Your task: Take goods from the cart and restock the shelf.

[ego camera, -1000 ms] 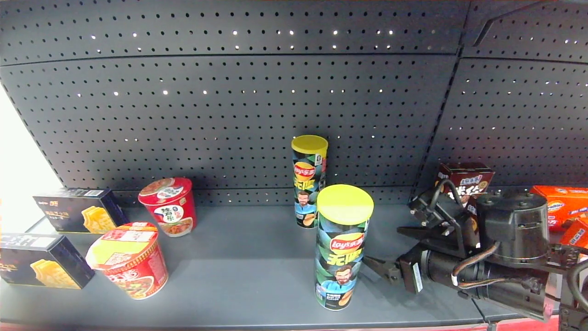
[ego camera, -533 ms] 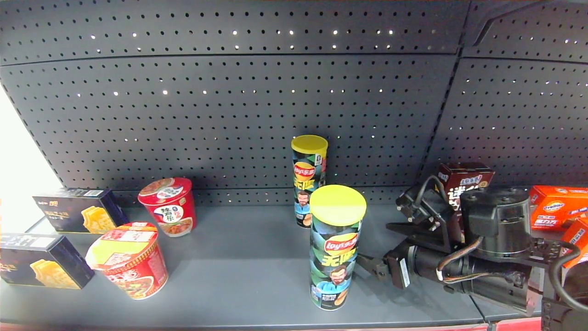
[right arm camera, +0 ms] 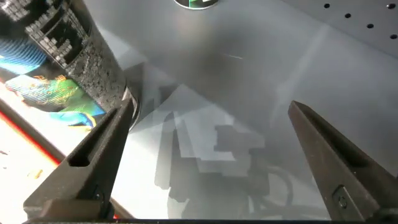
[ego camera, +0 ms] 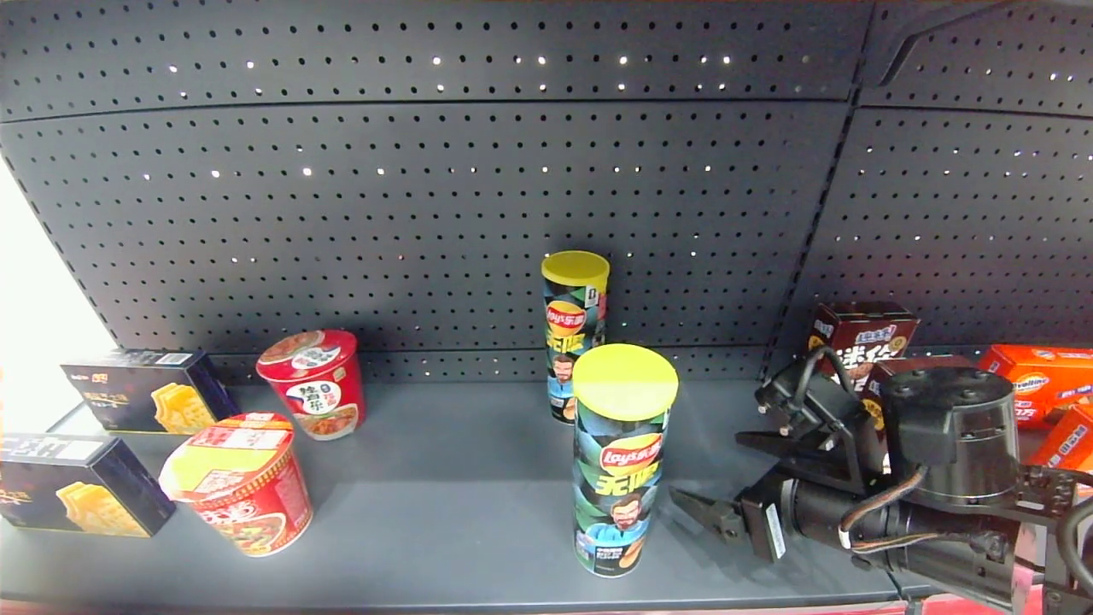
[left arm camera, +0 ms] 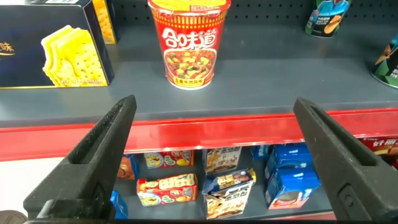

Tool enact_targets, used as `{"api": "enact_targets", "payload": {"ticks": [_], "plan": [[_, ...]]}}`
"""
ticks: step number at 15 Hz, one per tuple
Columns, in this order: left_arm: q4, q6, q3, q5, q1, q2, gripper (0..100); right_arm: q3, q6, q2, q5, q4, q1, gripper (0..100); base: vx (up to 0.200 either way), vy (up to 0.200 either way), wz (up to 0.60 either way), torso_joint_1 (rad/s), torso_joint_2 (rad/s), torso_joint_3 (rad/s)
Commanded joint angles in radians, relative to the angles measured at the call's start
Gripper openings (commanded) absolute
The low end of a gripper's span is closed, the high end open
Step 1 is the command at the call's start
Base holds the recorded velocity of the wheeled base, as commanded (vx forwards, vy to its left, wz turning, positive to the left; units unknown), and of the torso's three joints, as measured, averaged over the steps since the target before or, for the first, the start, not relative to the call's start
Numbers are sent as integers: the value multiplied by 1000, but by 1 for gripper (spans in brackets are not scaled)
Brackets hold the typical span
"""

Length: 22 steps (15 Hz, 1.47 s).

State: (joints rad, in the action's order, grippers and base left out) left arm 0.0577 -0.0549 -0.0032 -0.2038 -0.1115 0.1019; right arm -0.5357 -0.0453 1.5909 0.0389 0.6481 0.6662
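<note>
Two tall chip cans with yellow lids stand upright on the grey shelf: a front can near the shelf edge and a back can by the pegboard. My right gripper lies low on the shelf just right of the front can, open and holding nothing. In the right wrist view the front can stands beside one finger, outside the open right gripper. My left gripper hangs open in front of the shelf's red edge strip, holding nothing.
Two red noodle cups and two dark biscuit boxes fill the shelf's left. Brown and orange boxes sit at the right behind my arm. A lower shelf holds several packets.
The front can has slid a little to the left. My right gripper first followed it leftward, then drew back slightly to the right, staying open.
</note>
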Motion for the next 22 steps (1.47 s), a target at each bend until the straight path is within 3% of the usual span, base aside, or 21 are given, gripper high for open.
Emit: {"api": "enact_targets", "payload": {"ticks": [1, 22], "plan": [[1, -2, 0, 0, 0, 2, 100, 3, -1, -17, -1, 1, 9, 100, 0, 0, 0, 0, 0, 0], [1, -13, 0, 4, 0, 2, 100, -70, -1, 74, -2, 2, 50, 100, 0, 0, 0, 0, 0, 0]]}}
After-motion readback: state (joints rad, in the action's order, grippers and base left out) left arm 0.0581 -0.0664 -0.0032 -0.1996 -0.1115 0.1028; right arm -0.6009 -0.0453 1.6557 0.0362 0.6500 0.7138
